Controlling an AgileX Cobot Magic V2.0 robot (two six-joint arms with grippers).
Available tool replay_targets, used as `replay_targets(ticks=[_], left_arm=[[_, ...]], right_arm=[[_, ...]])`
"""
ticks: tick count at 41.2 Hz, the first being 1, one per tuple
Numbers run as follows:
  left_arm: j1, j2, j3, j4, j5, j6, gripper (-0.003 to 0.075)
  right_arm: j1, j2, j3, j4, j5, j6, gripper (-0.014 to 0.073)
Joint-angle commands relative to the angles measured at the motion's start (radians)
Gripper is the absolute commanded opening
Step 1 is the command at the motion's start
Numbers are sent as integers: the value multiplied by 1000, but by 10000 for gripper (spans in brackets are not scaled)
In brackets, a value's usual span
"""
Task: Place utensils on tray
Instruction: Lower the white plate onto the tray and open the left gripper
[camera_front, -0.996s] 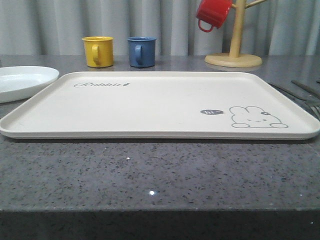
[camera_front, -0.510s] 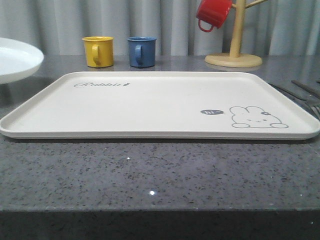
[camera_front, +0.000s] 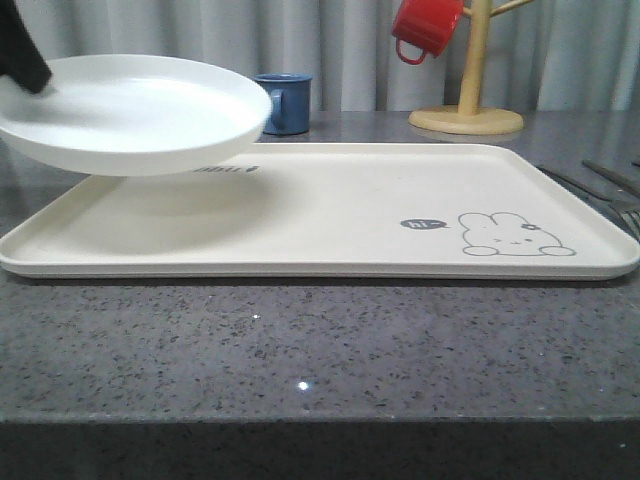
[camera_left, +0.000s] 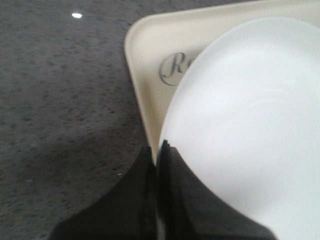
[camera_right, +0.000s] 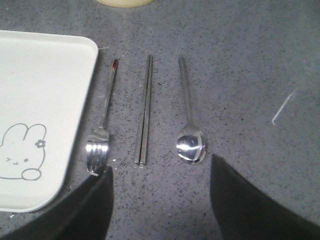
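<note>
My left gripper (camera_left: 159, 150) is shut on the rim of the round white plate (camera_front: 130, 112) and holds it in the air over the left end of the cream tray (camera_front: 330, 215). The left wrist view looks down on the plate (camera_left: 250, 125) above the tray's corner (camera_left: 145, 55). On the grey counter beside the tray's rabbit end (camera_right: 40, 100) lie a silver fork (camera_right: 100, 135), a chopstick pair (camera_right: 144, 112) and a spoon (camera_right: 189, 125). My right gripper (camera_right: 160, 172) hangs open above them, holding nothing.
A blue mug (camera_front: 287, 102) stands behind the tray, partly behind the plate. A red mug (camera_front: 425, 28) hangs on a wooden mug tree (camera_front: 468, 95) at the back right. Bare grey counter (camera_front: 300, 350) lies in front of the tray.
The plate has risen off the counter at the far left and travelled right, over the tray's left end. It now covers the yellow mug.
</note>
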Motion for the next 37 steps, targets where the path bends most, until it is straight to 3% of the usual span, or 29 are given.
replay_targets(ticks=[1,9,17,20,27,30,37], left_arm=[[-74,8,-27,-38,-46,3,-18],[-143,91,-27,-38,-67,3,-18],[-145,129,-27,-38,-117,-2,-2],[-145,129,-27,-38,-122,-2,69],[-145,129,-27,-36,-106,-2,313],[-145,122,-39,-7,-87,-2,348],[-146,54,-50,15,-77,-2,349]], right_arm=[[-5,7,-34,-13,-63,-9,455],[-5,7,-34,-13,-63,-9,455],[-5,7,-34,-13,-63,-9,455],[-5,7,-34,-13,-63,-9,455],[-5,7,-34,-13,-63,-9,455],[-5,7,-34,-13,-63,-9,455],[-5,7,-34,-13,-63,-9,455]])
